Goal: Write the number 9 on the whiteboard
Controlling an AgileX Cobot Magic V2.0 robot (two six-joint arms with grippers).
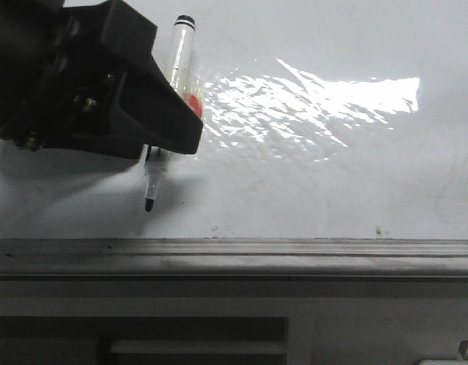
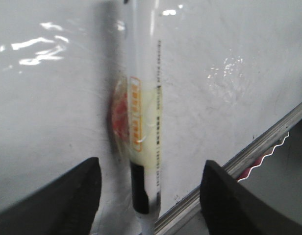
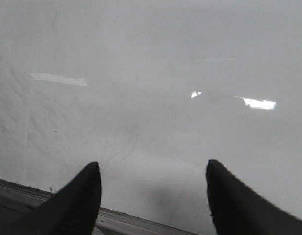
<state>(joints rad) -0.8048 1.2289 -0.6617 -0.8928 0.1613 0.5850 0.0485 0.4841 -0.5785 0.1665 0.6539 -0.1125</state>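
The whiteboard (image 1: 333,190) is glossy white with glare, and I see no number 9 on it in any view. A clear-bodied marker (image 1: 181,53) with orange print and a red round piece taped to its side lies along the board, its black tip (image 1: 148,204) pointing at the grey rail. My left gripper (image 1: 143,114) hangs over its middle. In the left wrist view the fingers (image 2: 67,196) stand wide apart on either side of the marker (image 2: 146,122), with a gap on both sides. My right gripper (image 3: 153,169) is open and empty over bare whiteboard (image 3: 156,73).
A grey metal rail (image 1: 295,255) edges the board along the front; it also shows in the left wrist view (image 2: 268,139) and the right wrist view (image 3: 131,223). Faint grey curved smudges (image 3: 116,149) mark the board near my right gripper.
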